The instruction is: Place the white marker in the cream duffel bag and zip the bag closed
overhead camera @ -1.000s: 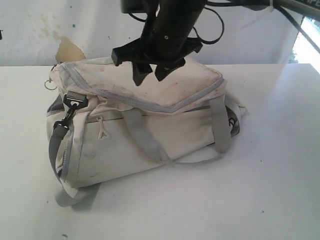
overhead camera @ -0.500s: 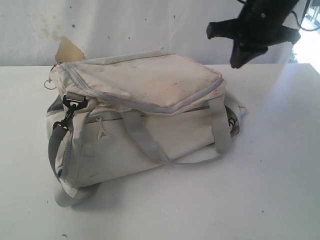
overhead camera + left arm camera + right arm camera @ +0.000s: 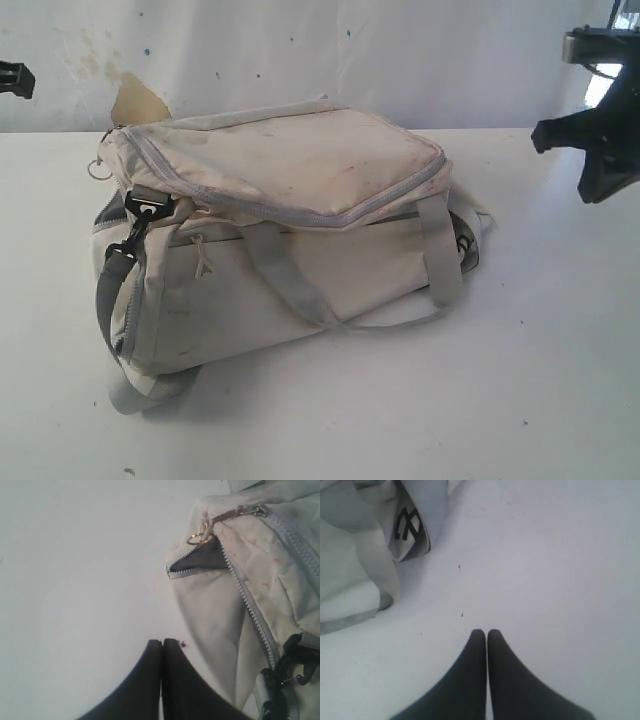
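Note:
The cream duffel bag (image 3: 290,230) lies on the white table (image 3: 520,380), its top flap down and the grey zipper (image 3: 380,205) drawn along the front. In the left wrist view a short stretch of zipper at the bag's end (image 3: 200,562) gapes over dark lining, beside a metal ring (image 3: 200,539). The white marker is out of view. My left gripper (image 3: 162,641) is shut and empty over bare table next to that end. At the table's right side my right gripper (image 3: 486,631) (image 3: 598,185) is shut and empty, clear of the bag.
Grey handles (image 3: 290,275) and a shoulder strap with a black clip (image 3: 145,210) hang over the bag's front and left end. A strap end with a black logo (image 3: 407,525) lies near the right gripper. A white wall (image 3: 300,50) stands behind.
The right arm has swung from above the bag's top to the right edge of the view, and its jaws have shut. A black part of the left arm now shows at the left edge.

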Available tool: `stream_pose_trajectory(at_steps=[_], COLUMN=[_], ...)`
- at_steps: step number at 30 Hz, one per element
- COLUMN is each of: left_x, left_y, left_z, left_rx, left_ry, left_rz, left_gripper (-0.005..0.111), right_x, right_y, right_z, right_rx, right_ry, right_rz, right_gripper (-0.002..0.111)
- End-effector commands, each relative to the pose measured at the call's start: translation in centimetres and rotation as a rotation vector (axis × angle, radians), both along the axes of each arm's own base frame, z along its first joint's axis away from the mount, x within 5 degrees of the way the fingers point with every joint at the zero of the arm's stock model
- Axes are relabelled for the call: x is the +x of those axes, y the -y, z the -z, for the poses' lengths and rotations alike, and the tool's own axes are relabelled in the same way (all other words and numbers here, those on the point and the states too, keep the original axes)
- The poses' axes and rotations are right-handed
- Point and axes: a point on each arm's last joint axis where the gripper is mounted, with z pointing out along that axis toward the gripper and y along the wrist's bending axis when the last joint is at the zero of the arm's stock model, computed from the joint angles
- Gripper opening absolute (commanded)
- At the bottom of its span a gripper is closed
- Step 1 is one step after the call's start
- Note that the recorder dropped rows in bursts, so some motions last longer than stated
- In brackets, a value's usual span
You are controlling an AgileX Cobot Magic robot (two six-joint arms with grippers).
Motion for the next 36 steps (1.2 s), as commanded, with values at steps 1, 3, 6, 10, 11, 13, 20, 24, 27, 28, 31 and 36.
stream_pose_trajectory(at_steps=[1, 3, 6, 10, 11, 13, 20, 24, 27, 28, 31, 36], left_x=[0.0, 0.0, -0.1, -1.8, -2.3, -4.0, -11.3, -15.4, -18.6, -19.5, -22.9, -27.8], left_y=[0.2, 0.2, 0.2, 0.0, 0.0, -0.2, -1.4, -1.8, -2.1, -2.2, -2.5, -3.0], left_z=[-0.5, -0.5, -0.5, -1.8, -2.0, -2.4, -5.0, -7.1, -8.3, -8.5, -9.0, -8.5], left_rx=[-0.010, -0.011, -0.010, -0.004, -0.007, -0.015, 0.044, 0.033, 0.023, 0.021, 0.012, -0.004], left_ry=[0.034, 0.041, 0.032, 0.051, 0.066, 0.093, 0.257, 0.390, 0.493, 0.515, 0.607, 0.701], left_rz=[0.003, 0.003, 0.003, 0.009, 0.008, -0.001, -0.007, -0.011, -0.014, -0.014, -0.018, -0.029], left_gripper=[0.000, 0.000, 0.000, 0.000, 0.000, 0.000, 0.000, 0.000, 0.000, 0.000, 0.000, 0.000], right_x=[-1.0, -1.6, -2.3, -4.1, -4.4, -5.6, -11.2, -14.3, -16.8, -17.7, -20.5, -25.2], right_y=[0.8, 0.8, 1.0, 1.5, 1.5, 1.6, 1.6, 1.7, 1.7, 1.7, 1.7, 1.8], right_z=[1.1, 1.1, 0.3, -1.7, -2.2, -3.6, -7.9, -9.2, -9.9, -10.2, -10.5, -10.7], right_rx=[-0.009, -0.011, -0.031, -0.066, -0.068, -0.067, -0.064, -0.060, -0.058, -0.056, -0.054, -0.067], right_ry=[0.015, 0.027, 0.069, 0.153, 0.170, 0.216, 0.374, 0.451, 0.507, 0.531, 0.588, 0.705], right_rz=[0.001, 0.002, -0.002, 0.067, 0.071, 0.072, 0.076, 0.079, 0.081, 0.082, 0.084, 0.063], right_gripper=[0.000, 0.000, 0.000, 0.000, 0.000, 0.000, 0.000, 0.000, 0.000, 0.000, 0.000, 0.000])
